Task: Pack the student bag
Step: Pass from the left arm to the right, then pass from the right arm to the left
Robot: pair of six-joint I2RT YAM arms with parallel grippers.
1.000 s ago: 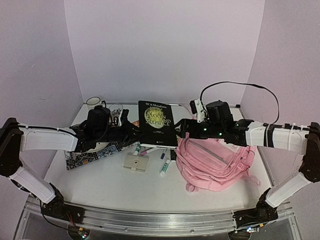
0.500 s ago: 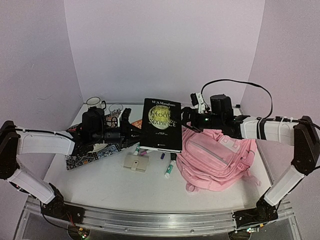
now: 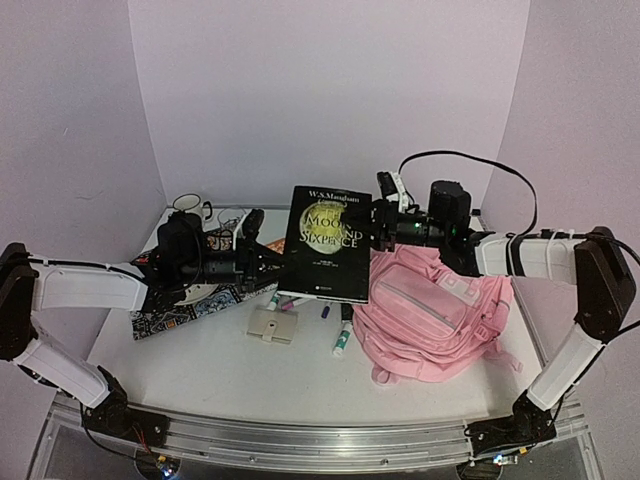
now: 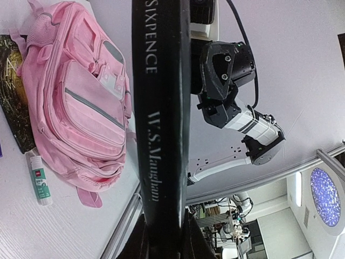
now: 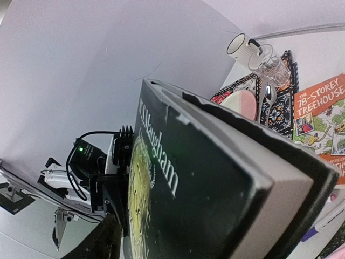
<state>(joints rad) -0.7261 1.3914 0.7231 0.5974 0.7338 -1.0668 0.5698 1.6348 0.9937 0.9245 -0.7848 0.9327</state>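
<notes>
**Book up between both arms, bag waiting on the right**

The left fingers (image 4: 143, 245) are clamped on the tall black hardcover book with pale title lettering (image 3: 330, 245), pinching it at the lower end of the spine. The book stands clear of the white desk (image 3: 200, 370), its long axis near upright with the top leaning slightly right, front cover facing the overhead camera.

Across comes the right arm. The right fingers (image 3: 380, 215) sit at the book's upper right edge, and the wrist view has the page edge looming right in front of them. Whether they have actually bitten on, I cannot tell.

Now the bit that matters. The large soft light-pink fabric backpack (image 3: 430, 315) lies flat on the desk just to the right of the book, front pockets up, directly under the right forearm. So the bag lies rightward and down from the book, on the right arm's side and well away from the left arm's base. The front pockets look zipped; the main opening I cannot make out.

My read: this is a hand-over in mid-air, and the right arm is the one placed to carry the book down to the bag.
</notes>
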